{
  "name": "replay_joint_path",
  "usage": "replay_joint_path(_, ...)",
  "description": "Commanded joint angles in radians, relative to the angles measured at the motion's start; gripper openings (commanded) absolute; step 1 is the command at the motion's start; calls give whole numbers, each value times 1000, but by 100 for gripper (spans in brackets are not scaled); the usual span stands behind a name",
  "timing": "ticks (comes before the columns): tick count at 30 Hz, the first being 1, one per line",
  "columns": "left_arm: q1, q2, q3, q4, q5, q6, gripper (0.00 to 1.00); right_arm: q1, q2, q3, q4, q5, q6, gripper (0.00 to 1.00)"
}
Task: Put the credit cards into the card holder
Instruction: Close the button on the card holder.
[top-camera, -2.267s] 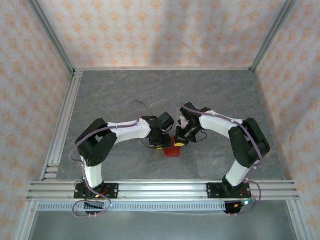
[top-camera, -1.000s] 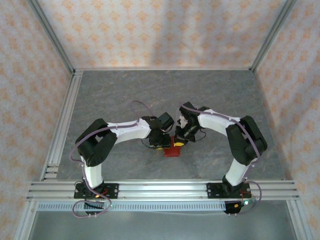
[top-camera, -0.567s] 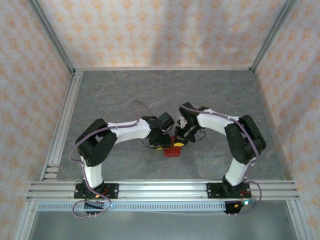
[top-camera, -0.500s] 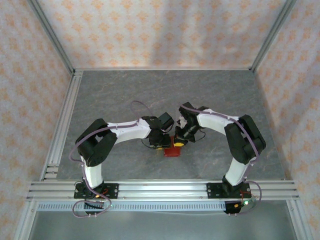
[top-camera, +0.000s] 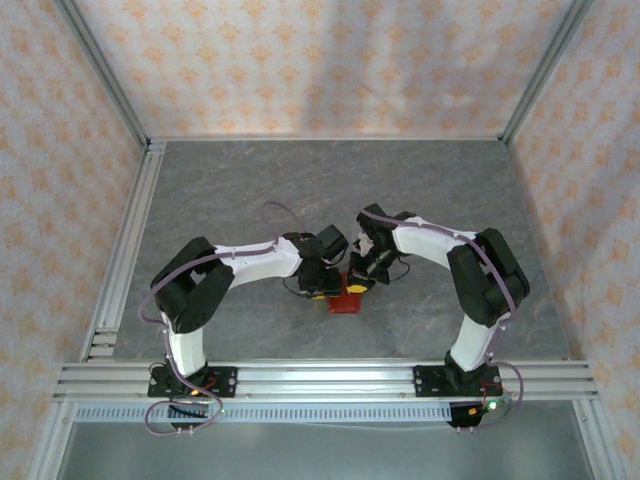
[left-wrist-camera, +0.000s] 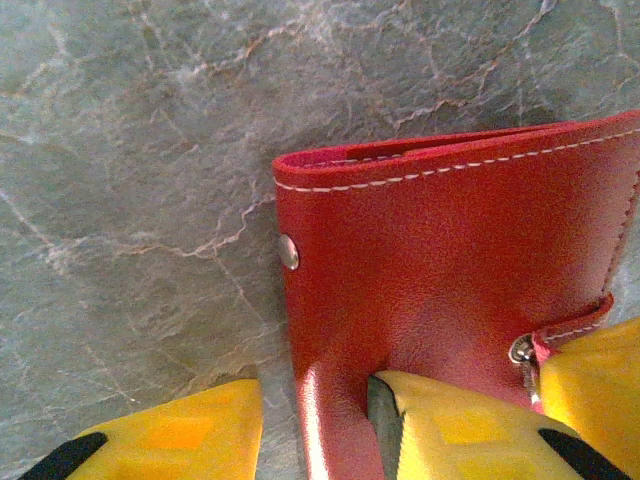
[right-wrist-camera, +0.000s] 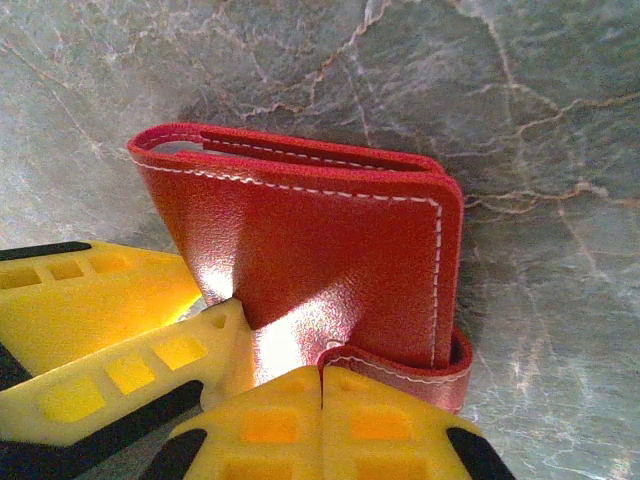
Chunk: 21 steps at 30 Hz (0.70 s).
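we look down on a grey, marble-veined worktop (top-camera: 250, 200) that fills the middle of the top view, with orange-patterned walls (top-camera: 300, 60) around it. the white left arm (top-camera: 235, 262) and the white right arm (top-camera: 445, 250) bend inward and meet just below the centre of that frame. between their tips, on the worktop, sits the small red stitched-leather folding card holder (top-camera: 347, 302).

in the left wrist view the card holder takes up the right half of the frame, a line of white stitching running along its upper edge. the left end effector (left-wrist-camera: 315, 420) is released: its yellow fingers (left-wrist-camera: 170, 440) stand apart along the bottom edge, one over bare worktop just beside the holder's left edge, the other lying on the red leather.

in the right wrist view the right end effector (right-wrist-camera: 322, 385) is clenched at bottom centre, its two yellow pads (right-wrist-camera: 270, 430) pressed together. the holder's red strap (right-wrist-camera: 405, 368) curls from the lower right corner into the seam between them, so we read it as grasping the card holder by that strap.

a small round metal stud (left-wrist-camera: 288, 251) sits near the holder's left edge.
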Motion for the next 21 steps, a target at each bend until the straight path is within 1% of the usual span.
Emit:
replay_joint_path(1,-17,24,-40,-3,-13,-10,37,0,42,12,8,82,22,0)
replay_joint_path(11,-16,28,-35,-5,-12,-8,37,0,83,16,3,123,27,0)
replay_joint_path(21,-15,4,-37,-11,-12,-10,37,1,71,-27,42,144,24,0)
